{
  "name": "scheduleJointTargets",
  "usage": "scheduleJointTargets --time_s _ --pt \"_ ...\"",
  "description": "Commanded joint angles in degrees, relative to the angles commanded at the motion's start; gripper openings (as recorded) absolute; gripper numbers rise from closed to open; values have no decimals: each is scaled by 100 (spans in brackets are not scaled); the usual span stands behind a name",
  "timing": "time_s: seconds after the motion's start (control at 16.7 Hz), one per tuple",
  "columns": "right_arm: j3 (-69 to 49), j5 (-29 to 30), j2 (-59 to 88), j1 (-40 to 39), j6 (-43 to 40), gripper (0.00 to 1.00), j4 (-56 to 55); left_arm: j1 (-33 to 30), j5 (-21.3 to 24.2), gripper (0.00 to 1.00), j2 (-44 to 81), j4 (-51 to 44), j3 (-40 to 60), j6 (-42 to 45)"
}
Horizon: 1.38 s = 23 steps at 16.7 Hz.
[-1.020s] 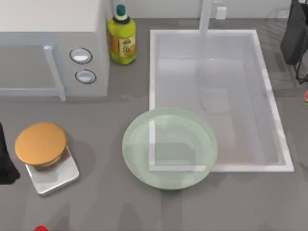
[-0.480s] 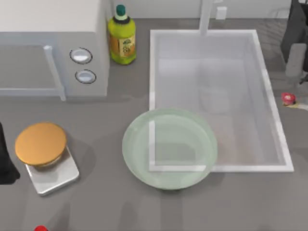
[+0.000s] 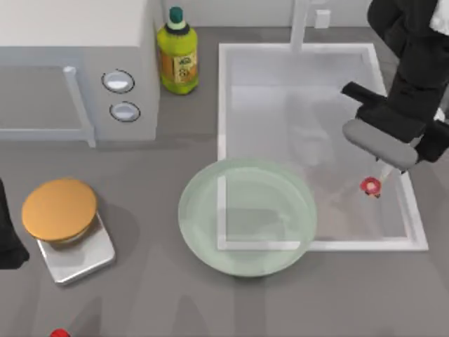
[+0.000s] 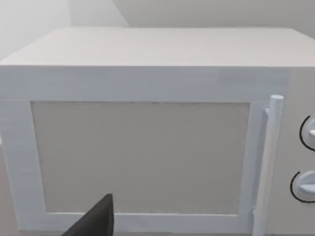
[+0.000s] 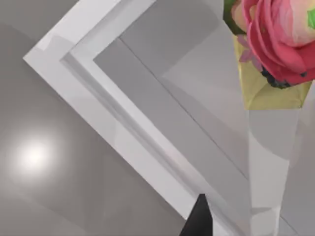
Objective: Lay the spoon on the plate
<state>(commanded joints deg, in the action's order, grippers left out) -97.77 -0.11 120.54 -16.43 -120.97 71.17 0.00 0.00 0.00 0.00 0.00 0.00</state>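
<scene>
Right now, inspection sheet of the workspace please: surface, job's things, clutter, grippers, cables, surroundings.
Surface: grey counter with a white sink set in at the right.
Job's things: spoon held by the right arm over the sink's right part, its red-pink knob showing, not on the plate; plate overlaps the sink's near left corner.
Clutter: orange disc on a steel base at left; green bottle beside the microwave.
Grippers: right gripper above the sink with the spoon; left arm parked at the left edge.
Cables: nothing seen.
Surroundings: faucet post behind the sink.
</scene>
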Motion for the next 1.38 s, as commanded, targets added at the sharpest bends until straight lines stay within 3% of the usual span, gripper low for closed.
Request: scheduleJointTargets --time_s 0.42,0.72,1.02,1.38 --pt "-756 2 831 -1213 -5633 0 315 0 0 100 0 0 0 0" --pt "-1199 44 1063 -1943 -8655 0 300 0 0 100 0 0 0 0" --pt "-1469 136 1064 -2389 -10314 0 188 0 0 100 0 0 0 0" --pt "-1527 156 1064 -2467 -10582 0 166 0 0 100 0 0 0 0"
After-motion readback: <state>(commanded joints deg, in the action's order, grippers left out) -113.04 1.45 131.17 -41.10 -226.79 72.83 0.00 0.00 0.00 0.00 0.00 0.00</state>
